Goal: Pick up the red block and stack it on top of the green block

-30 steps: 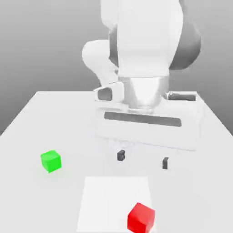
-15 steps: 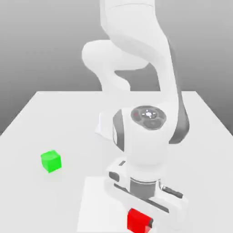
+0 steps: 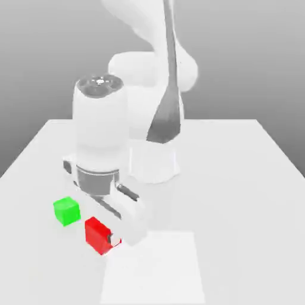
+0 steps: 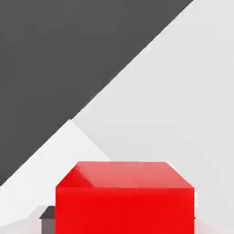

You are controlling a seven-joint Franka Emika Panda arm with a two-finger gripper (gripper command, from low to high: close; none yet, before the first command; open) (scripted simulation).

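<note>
The red block [image 3: 94, 232] hangs just above the table, tilted, with my gripper [image 3: 108, 238] shut on it. The white hand slants down to it from the upper left. The green block [image 3: 66, 211] rests on the table close by, to the exterior view's left of the red block and slightly farther back; the two are apart. In the hand view the red block [image 4: 124, 201] sits between the jaws, and a dark finger [image 4: 46, 214] shows at its side.
A lighter white square patch [image 3: 156, 268] lies on the white table [image 3: 238, 179] near its front edge. The robot's base [image 3: 153, 162] stands at the table's middle, behind the blocks. The arm's wrist rises over the green block's side.
The gripper came down on the red block at the front right, shut on it, and carried it to the exterior view's left, close to the green block. The green block has not moved.
</note>
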